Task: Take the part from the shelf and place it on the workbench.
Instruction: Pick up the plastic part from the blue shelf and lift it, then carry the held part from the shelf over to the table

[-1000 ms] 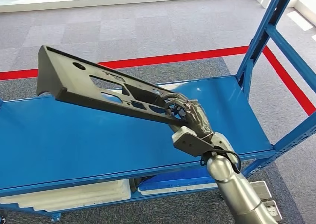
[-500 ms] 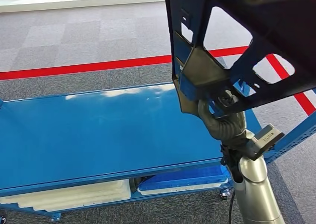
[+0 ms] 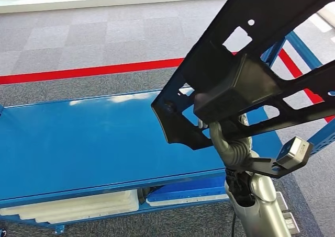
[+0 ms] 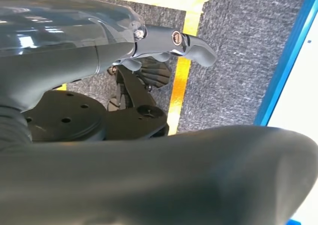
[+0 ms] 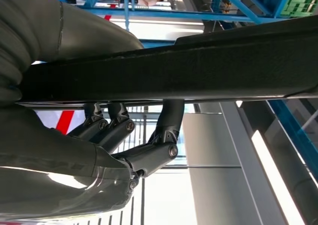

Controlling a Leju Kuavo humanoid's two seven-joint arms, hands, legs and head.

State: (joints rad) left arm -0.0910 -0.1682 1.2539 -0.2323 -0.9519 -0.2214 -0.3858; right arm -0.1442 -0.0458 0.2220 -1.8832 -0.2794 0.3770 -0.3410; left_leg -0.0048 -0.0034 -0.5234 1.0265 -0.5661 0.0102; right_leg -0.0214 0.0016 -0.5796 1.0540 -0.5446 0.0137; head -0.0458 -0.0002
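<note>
The part (image 3: pixel 245 64) is a long black panel with several cut-outs, held up in the air over the right end of the blue shelf (image 3: pixel 99 137) and close to my head. My right hand (image 3: pixel 231 140) grips it from below; in the right wrist view its dark fingers (image 5: pixel 150 155) curl around the part's edge (image 5: pixel 187 71). My left hand (image 4: pixel 176 41) hangs over the carpet with nothing in it, one finger stretched out.
A red line (image 3: pixel 87 70) crosses the grey carpet behind the shelf. A blue upright (image 3: pixel 294 35) rises at the shelf's right end. White trays (image 3: pixel 79 205) lie on the lower level. Yellow tape (image 4: pixel 180 86) marks the floor under my left hand.
My right hand has swung the part up and to the right, turning it over near my head. The shelf top still lies bare.
</note>
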